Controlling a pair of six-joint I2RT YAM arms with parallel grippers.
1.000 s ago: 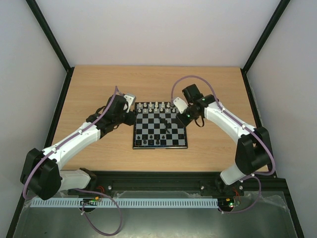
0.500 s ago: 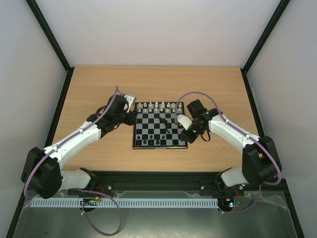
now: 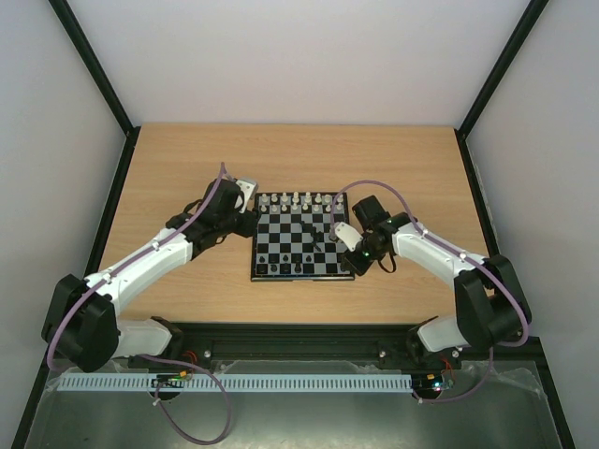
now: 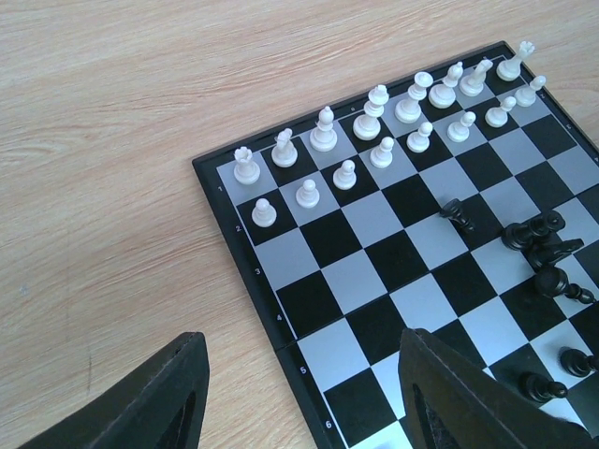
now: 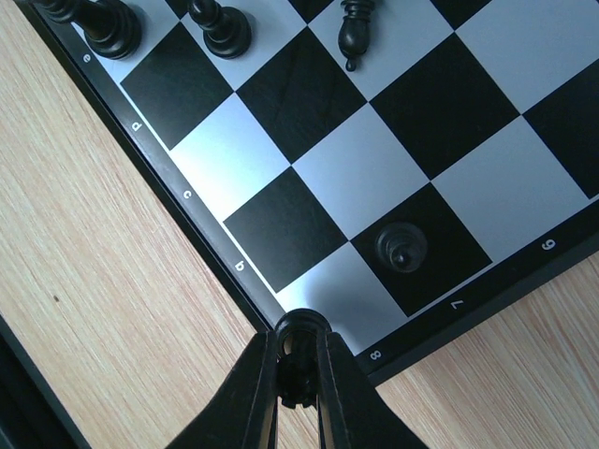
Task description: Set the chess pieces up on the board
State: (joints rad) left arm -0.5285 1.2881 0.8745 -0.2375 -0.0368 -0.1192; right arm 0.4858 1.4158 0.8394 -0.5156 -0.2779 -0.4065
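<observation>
Tool state, right tool [image 5: 298, 374]: pressed together, pinching a small black piece [image 5: 301, 327] between the tips. Too hidden by the fingers to tell which chessman. Hangs just over the corner square of the board [image 5: 281, 229], at the rim by the row marked 8, apparently not yet seated.

Change over the last second, seen from above: carried from the far right corner of the board, down along its right edge, to the near right corner. Now low over the black side. Other arm, left tool [image 4: 299, 402]: spread, empty, parked above the board's left edge; no shift noted.

Layout: white pieces [image 4: 374, 110] standing in two full-looking rows on the far side. Black side unfinished: one black pawn [image 5: 402, 248] upright on the square adjoining the corner, in the row marked 7; other black pieces [image 5: 220, 28] upright further along the near row; toppled black pieces [image 4: 538, 236] heaped near mid-board.

Reading: delivery leg over, placement in hand. Probably a back-row piece for the corner. Next calls for a straight lowering and a clean release, clear of the pawn. Much of black left to stand up afterwards.
</observation>
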